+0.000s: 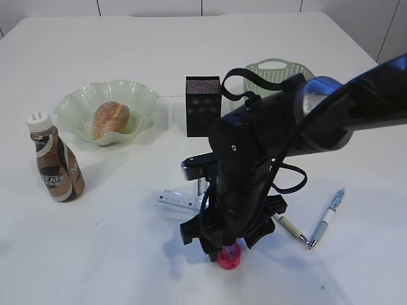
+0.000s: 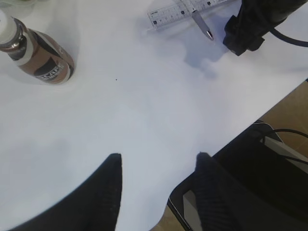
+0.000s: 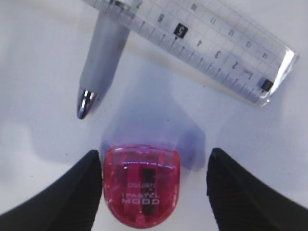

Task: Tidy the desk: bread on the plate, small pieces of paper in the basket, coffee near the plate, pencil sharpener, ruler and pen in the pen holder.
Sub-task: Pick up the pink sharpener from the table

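You're at a staged lab bench: bare white desk (image 1: pixel 127 57), plain white wall panels behind, cables and equipment below its edge.

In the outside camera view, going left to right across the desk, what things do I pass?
coffee → bread on the plate → pen holder → basket → blue pen

Far background, exterior view: white wall panels (image 1: pixel 152 6) split by thin dark vertical seams. Left wrist view, lower right: brown floor (image 2: pixel 288 108), a black flat-topped unit (image 2: pixel 250 168) standing on it. A black cable (image 2: pixel 284 131) loops above a pale grey box (image 2: pixel 288 150) there.
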